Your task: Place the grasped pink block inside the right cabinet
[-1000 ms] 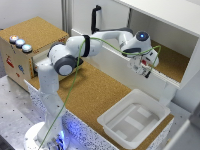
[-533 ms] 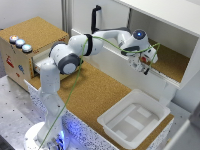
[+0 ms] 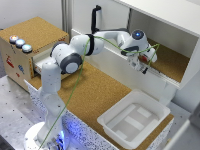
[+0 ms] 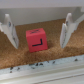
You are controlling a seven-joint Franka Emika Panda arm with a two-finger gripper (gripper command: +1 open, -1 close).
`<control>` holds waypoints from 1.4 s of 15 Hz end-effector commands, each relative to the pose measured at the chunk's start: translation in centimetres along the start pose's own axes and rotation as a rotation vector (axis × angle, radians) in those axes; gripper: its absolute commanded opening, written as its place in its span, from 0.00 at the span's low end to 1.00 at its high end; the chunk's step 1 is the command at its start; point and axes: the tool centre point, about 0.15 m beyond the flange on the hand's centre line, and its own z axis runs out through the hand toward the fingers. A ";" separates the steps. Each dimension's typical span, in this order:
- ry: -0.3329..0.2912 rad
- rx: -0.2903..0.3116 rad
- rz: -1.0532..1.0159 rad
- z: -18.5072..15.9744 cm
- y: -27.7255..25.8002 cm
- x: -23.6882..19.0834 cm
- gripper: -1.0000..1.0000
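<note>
The arm has reached slightly deeper into the right cabinet (image 3: 172, 62). Its gripper (image 3: 143, 63) now sits lower over the cork floor.

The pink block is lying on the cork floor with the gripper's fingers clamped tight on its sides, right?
Not quite. The pink block does lie on the cork floor of the right cabinet, but the wrist view shows the gripper open, its fingers standing apart from the block's sides.
</note>
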 end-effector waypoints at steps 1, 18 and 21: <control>-0.039 0.035 0.026 -7.9 0.7 -3.9 1.00; -0.519 0.002 0.011 -6.5 -10.1 -25.3 1.00; -0.548 -0.020 0.006 -6.2 -12.8 -28.2 1.00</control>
